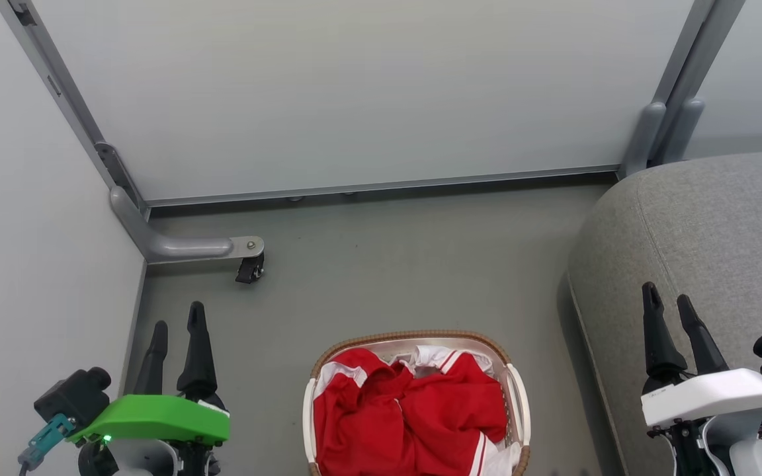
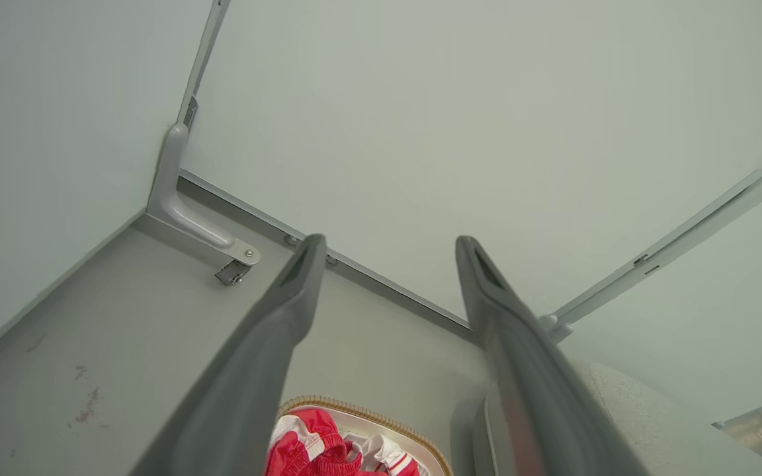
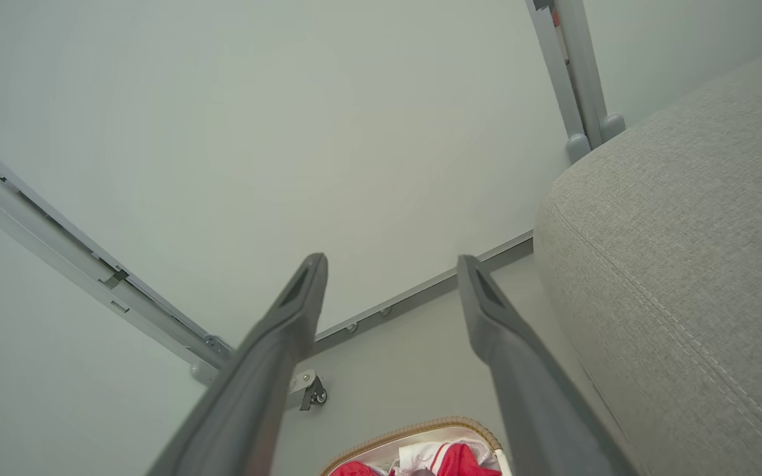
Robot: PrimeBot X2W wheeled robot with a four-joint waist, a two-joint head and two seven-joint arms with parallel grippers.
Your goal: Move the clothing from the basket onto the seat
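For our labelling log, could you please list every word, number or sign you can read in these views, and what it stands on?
No text can be read here.
Small dark mark on the right arm's white cover: too small to read.
White sticker on the left arm's green cover: too small to read.
The clothing in the basket: no print on the folds in sight.

1 basket (image 1: 414,337), 1 seat (image 1: 705,231), 1 caster wheel (image 1: 249,270). Red clothing (image 1: 414,416): prob. 2 pcs, but they're bunched together in a heap, so the count isn't certain. 2 pincers, i.e. left pincer (image 1: 178,317) & right pincer (image 1: 667,294), w/ 2 dark fingers each, 4 fingers total.
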